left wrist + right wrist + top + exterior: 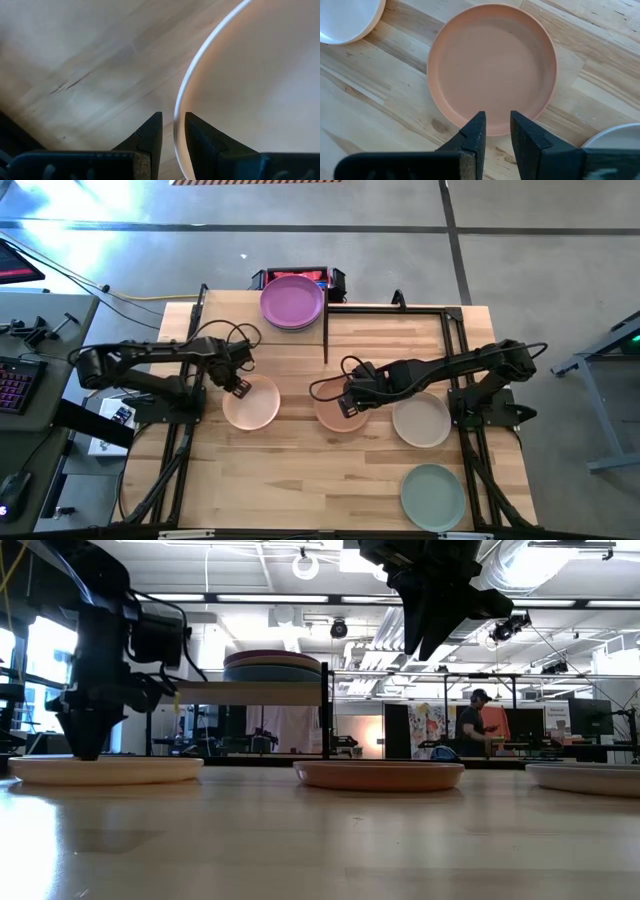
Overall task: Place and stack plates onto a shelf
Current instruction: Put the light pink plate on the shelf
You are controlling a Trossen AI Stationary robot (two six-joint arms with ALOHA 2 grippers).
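Observation:
The peach plate (254, 406) lies flat on the tabletop. My left gripper (173, 131) is low at its far-left rim and narrowly open, one finger inside the rim and one outside. In the low view my left gripper (88, 745) reaches down to the peach plate (105, 769). The terracotta plate (492, 67) lies flat at mid-table. My right gripper (498, 131) hovers well above its edge, narrowly open and empty; the low view shows my right gripper (428, 645) high over the terracotta plate (380, 775). The shelf (250, 692) carries a stack topped by the purple plate (292, 301). My left gripper comes from above, pointing down, with its fingers on either side of the peach plate's far-left rim (176, 117). A sliver of table shows between the outer finger (150, 137) and the rim. I cannot tell whether the inner finger touches it. The plate lies flat.
The cream plate (421, 421) lies right of the terracotta one, and the sage green plate (433, 496) sits near the table's near-right corner. Black metal frame bars (325, 335) run along the far edge beside the shelf. A person (477, 730) stands in the room beyond.

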